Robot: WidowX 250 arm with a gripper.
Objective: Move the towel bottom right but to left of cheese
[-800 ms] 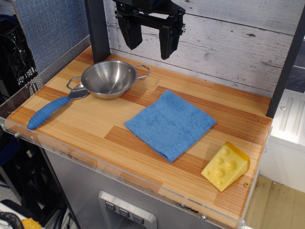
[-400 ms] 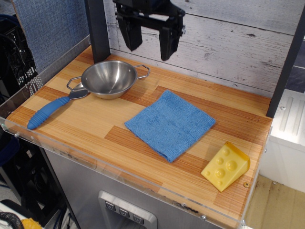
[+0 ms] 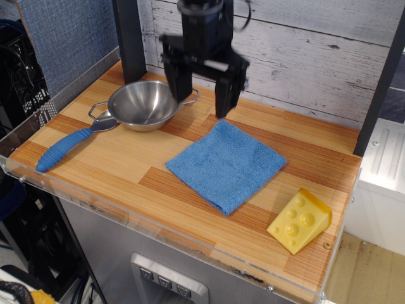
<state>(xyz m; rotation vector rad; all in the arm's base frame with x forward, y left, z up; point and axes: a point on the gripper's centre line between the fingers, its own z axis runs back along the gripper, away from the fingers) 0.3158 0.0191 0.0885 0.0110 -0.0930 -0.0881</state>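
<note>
The blue towel (image 3: 226,164) lies flat near the middle of the wooden counter, turned like a diamond. The yellow cheese wedge (image 3: 299,220) sits at the front right corner, a short gap to the right of the towel. My gripper (image 3: 201,101) hangs open above the back of the counter, just behind the towel's far corner and next to the bowl. Its two dark fingers (image 3: 224,96) point down, spread wide, with nothing between them.
A steel bowl with two handles (image 3: 145,104) stands at the back left. A blue-handled utensil (image 3: 66,147) lies at the left front. A clear plastic lip (image 3: 145,223) runs along the counter's front edge. A white plank wall (image 3: 304,57) closes the back.
The gripper has come down and slightly forward from high at the wall to a hand's width above the counter behind the towel. It stays open. The towel and cheese have not moved.
</note>
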